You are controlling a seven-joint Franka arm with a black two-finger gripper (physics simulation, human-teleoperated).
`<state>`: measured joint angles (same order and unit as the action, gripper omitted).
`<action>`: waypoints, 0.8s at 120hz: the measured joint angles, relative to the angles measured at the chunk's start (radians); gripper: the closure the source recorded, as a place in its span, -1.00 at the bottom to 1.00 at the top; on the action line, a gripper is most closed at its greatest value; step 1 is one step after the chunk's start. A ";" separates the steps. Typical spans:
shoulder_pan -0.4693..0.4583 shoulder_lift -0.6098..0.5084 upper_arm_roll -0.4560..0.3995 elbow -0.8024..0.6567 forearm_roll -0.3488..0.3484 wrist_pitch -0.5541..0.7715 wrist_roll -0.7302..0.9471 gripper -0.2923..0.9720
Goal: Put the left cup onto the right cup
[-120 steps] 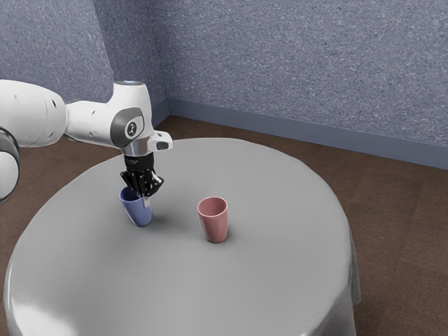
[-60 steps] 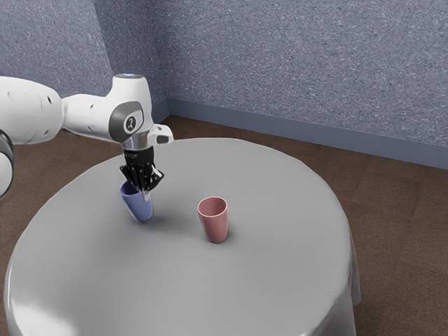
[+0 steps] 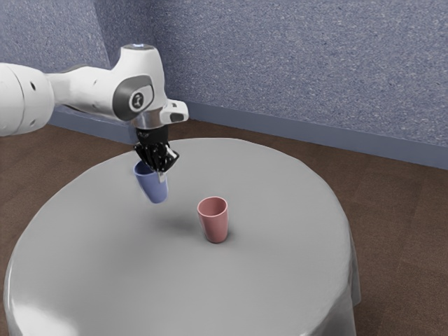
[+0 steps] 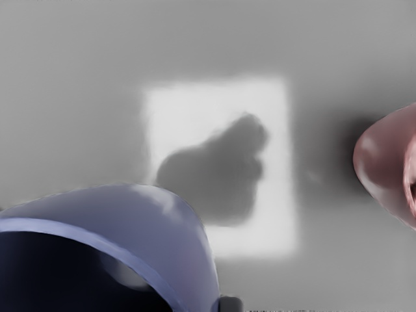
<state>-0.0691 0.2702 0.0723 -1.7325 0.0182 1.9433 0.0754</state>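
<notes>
The blue cup is hanging in the air above the table, tilted, with its open rim up toward the hand and its base leaning toward the exterior view's right. The black gripper is gripping it from above at the rim. Its jaws are standing only narrowly apart, pinching the cup's wall between them. In the wrist view the blue cup is sitting just under the hand, its dark inside showing.

The pink cup is standing upright on the table, near the blue cup, lower and toward the exterior view's right of it, and the two are not touching. In the wrist view the pink cup is showing beside the held cup. A dark shadow is lying on a bright patch of the grey tabletop between them.
</notes>
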 joint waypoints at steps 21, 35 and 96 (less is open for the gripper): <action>-0.035 -0.033 -0.035 0.001 0.025 -0.029 -0.012 0.70; -0.046 -0.053 -0.066 0.002 0.043 -0.048 -0.023 0.70; -0.066 -0.077 -0.167 0.032 0.110 -0.106 -0.086 0.70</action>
<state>-0.1351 0.1934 -0.0949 -1.7006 0.1282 1.8375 -0.0102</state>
